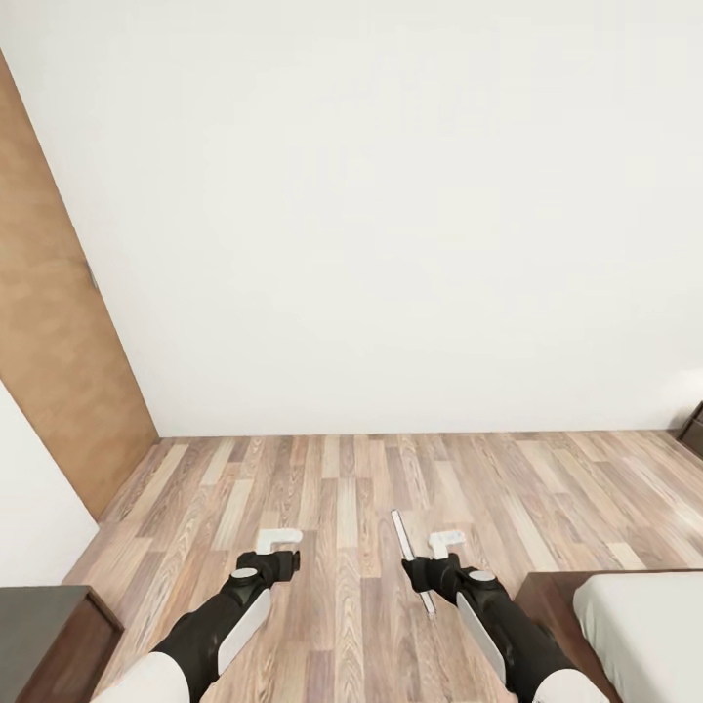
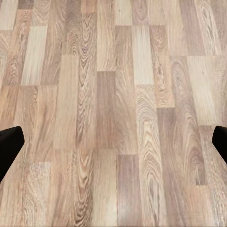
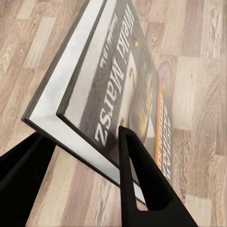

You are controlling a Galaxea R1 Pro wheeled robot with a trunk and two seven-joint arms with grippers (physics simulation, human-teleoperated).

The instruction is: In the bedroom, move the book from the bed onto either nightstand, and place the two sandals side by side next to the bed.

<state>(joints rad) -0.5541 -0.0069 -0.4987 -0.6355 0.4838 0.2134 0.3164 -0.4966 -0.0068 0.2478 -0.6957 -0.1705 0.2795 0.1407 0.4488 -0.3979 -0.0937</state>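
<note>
We hold the thin dark paperback book (image 3: 118, 90) pinched edge-on in our right gripper (image 1: 434, 557) at five o'clock over the wood-plank floor (image 1: 391, 478) — our left gripper (image 1: 278, 549), at seven o'clock, hangs spread and empty — with the grey-mattressed, dark-framed bed (image 1: 640, 625) cornering in at four o'clock.

The book (image 3: 118, 90), a thin paperback with a dark cover, white lettering and an orange band, is clamped between the right gripper's (image 1: 430, 566) fingers above the wood-plank floor. The bed (image 1: 635, 625), dark wood frame with light-grey mattress, stands close beside it.
</note>
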